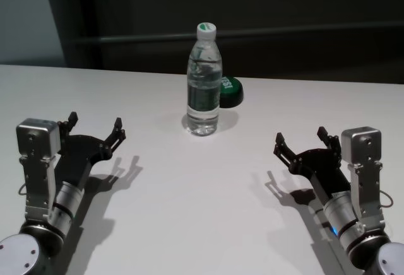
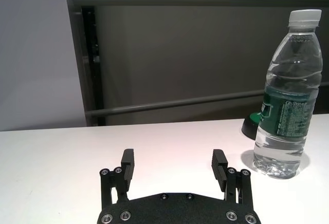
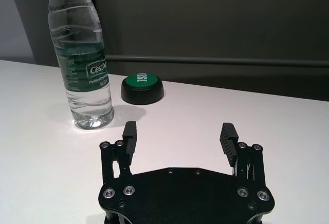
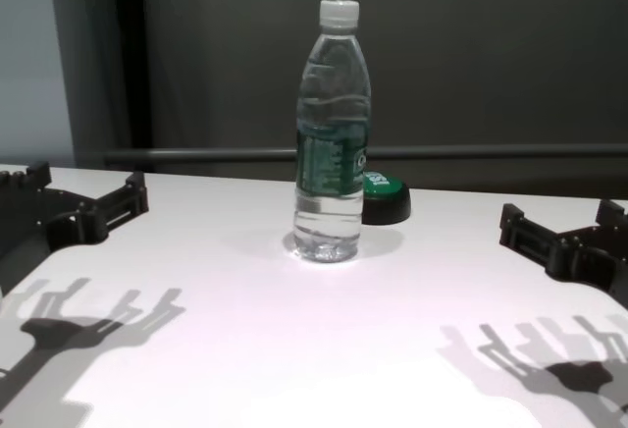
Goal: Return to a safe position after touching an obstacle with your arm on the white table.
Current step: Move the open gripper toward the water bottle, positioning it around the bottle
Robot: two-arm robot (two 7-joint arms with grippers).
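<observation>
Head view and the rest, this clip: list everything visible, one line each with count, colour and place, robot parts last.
Water bottle: one, clear with white cap and dark green label band, upright near the middle of the table, toward its far edge.
Button: one, green top on a black base, just behind the bottle on the robot's right side, partly hidden by it in the head view.
White table: one, white, fills the foreground.
Wall with horizontal rail: dark grey, behind the table.
Left gripper: one, black, open, low over the table on the robot's left, apart from the bottle, holding nothing.
Right gripper: one, black, open, low over the table on the robot's right, apart from the bottle, holding nothing.
</observation>
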